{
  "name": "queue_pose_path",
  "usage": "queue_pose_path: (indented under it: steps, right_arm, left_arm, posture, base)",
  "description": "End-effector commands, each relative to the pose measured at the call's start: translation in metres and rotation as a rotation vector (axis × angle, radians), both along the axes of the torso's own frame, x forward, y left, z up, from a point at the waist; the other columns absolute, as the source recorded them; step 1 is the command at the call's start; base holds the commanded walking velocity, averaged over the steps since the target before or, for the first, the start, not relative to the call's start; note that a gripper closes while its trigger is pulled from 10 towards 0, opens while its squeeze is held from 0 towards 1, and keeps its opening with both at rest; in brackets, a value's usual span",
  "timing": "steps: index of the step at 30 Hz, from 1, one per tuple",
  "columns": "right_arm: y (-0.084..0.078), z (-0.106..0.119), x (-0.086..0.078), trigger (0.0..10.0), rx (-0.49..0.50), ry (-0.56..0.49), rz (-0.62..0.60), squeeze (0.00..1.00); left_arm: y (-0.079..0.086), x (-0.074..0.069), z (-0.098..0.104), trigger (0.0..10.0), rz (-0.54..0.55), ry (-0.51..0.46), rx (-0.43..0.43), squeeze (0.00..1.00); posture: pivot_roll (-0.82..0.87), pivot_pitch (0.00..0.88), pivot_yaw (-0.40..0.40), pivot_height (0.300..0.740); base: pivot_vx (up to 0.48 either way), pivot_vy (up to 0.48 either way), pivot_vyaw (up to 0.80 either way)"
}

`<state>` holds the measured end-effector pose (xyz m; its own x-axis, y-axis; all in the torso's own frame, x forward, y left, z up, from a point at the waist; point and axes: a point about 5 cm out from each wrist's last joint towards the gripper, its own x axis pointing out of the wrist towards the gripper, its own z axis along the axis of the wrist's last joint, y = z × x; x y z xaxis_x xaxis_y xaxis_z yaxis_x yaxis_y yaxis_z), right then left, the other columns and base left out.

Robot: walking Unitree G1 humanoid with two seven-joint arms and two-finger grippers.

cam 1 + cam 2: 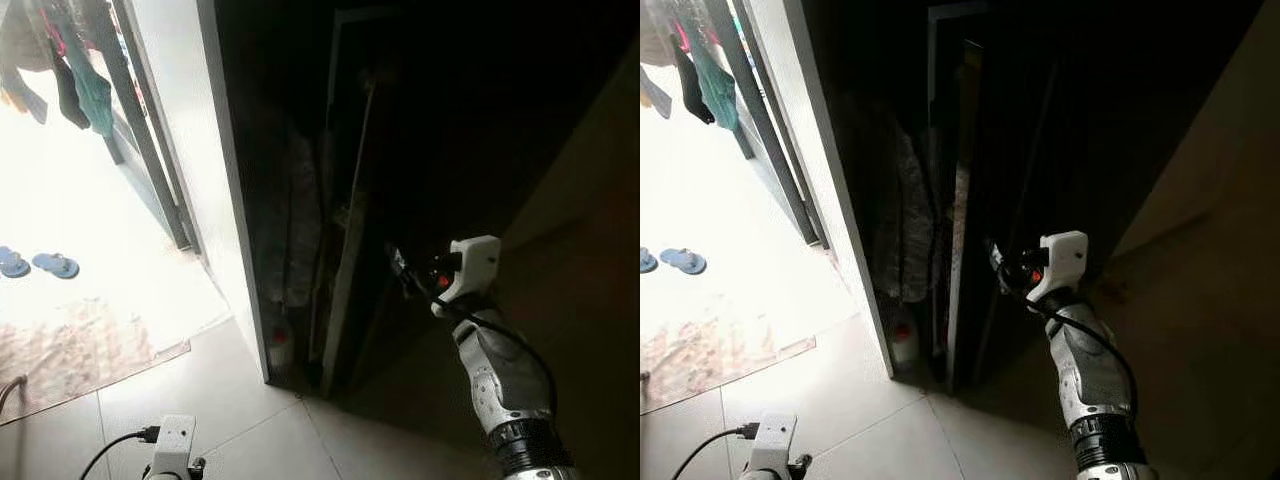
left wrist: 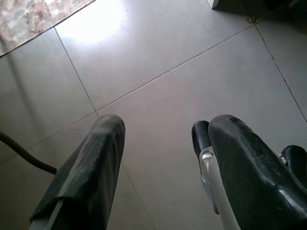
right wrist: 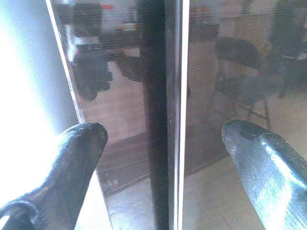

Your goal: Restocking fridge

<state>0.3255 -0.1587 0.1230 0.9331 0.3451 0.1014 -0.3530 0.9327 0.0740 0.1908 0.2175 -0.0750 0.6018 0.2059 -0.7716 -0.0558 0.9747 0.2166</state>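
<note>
Reaching: your right gripper (image 3: pixel 163 158) is raised toward the dark fridge door (image 1: pixel 420 130), fingers (image 3: pixel 79 143) spread apart with nothing between them, straddling the door's upright edge (image 3: pixel 173 96).
Task's thing: the fridge stands just right of the bright doorway (image 1: pixel 90 190), its door looking shut; you cannot see inside.
Handling: judge the door as stiff, heavy and hinged, with a glossy face that would slip under the fingers.
Where to hold: hook the upright edge or seam between the fingers and pull along its swing, not off the flat face.
Left side: your left gripper (image 2: pixel 163 158) hangs idle over the tiled floor (image 2: pixel 158 57), fingers parted and empty.
Risk: a seal may resist at first.
</note>
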Motion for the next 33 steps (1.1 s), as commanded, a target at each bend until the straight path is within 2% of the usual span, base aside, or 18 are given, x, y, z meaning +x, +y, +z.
queue_pose_path:
  steps: [1,8,10,15,17,20,33]
  right_arm:
    - [0.012,0.007,0.007,10.0,-0.008,-0.013,0.038,0.00]
    - [0.041,0.013,0.020,10.0,-0.015,-0.009,0.126,0.00]
    - [0.050,0.017,0.025,10.0,-0.002,-0.014,0.144,0.00]
    - [0.051,0.017,0.026,10.0,0.000,-0.015,0.145,0.00]
    - [0.079,0.026,0.031,10.0,0.027,-0.027,0.237,0.00]
    - [0.089,0.029,0.033,10.0,0.026,-0.030,0.266,0.00]
    - [0.116,0.030,0.033,10.0,0.034,-0.026,0.331,0.00]
  left_arm:
    - [0.000,-0.004,-0.002,10.0,0.009,-0.001,0.001,0.00]
    - [-0.004,0.000,-0.001,10.0,0.010,-0.017,-0.007,0.00]
    - [-0.002,-0.003,-0.002,10.0,0.015,-0.009,-0.010,0.00]
    - [-0.002,-0.004,-0.002,10.0,0.016,-0.007,-0.010,0.00]
    - [0.001,-0.009,-0.004,10.0,0.028,0.008,-0.016,0.00]
    - [0.002,-0.010,-0.004,10.0,0.032,0.011,-0.019,0.00]
    - [0.004,-0.010,-0.004,10.0,0.034,0.006,-0.021,0.00]
  posture:
    - [-0.14,0.016,-0.057,0.740]
    - [-0.13,0.010,-0.060,0.740]
    - [-0.13,0.007,-0.064,0.740]
    - [-0.13,0.007,-0.064,0.740]
    - [-0.12,0.000,-0.068,0.740]
    - [-0.11,0.000,-0.068,0.740]
    - [-0.10,0.000,-0.064,0.740]
  base:
    - [0.000,0.000,0.00]
    - [0.000,0.000,0.00]
    - [0.000,0.000,0.00]
    - [0.000,0.000,0.00]
    - [0.000,0.000,0.00]
    - [0.000,0.000,0.00]
    - [0.000,0.000,0.00]
